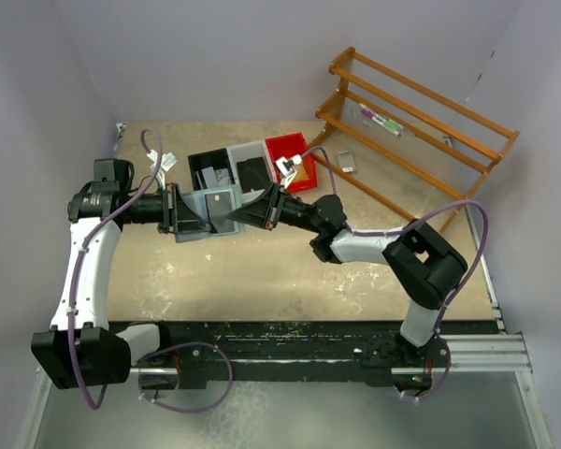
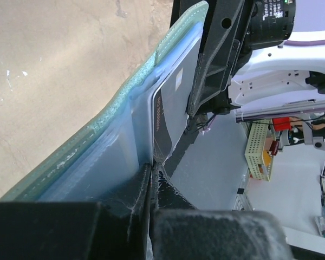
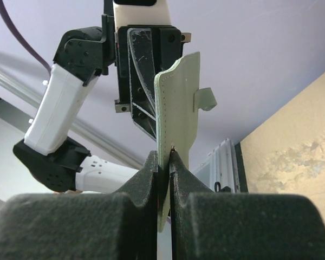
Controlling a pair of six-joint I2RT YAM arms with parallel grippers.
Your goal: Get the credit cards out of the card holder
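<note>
The card holder (image 1: 206, 213) is a pale mint-green wallet, held open in the air between both grippers. My left gripper (image 1: 183, 213) is shut on the bottom edge of its clear pocket pages (image 2: 92, 168). A greyish credit card (image 2: 176, 103) with a dark edge and a small white patch sits in a pocket just above the left fingertips (image 2: 143, 176). My right gripper (image 1: 251, 211) is shut on the edge of the mint cover (image 3: 176, 108). The snap tab (image 3: 206, 99) sticks out to the right. The right gripper (image 2: 219, 59) also shows at the top of the left wrist view.
A black bin (image 1: 210, 169), a grey bin (image 1: 250, 168) and a red bin (image 1: 294, 158) holding small items stand behind the wallet. A small silver device (image 1: 347, 162) lies by a wooden rack (image 1: 421, 117) at the back right.
</note>
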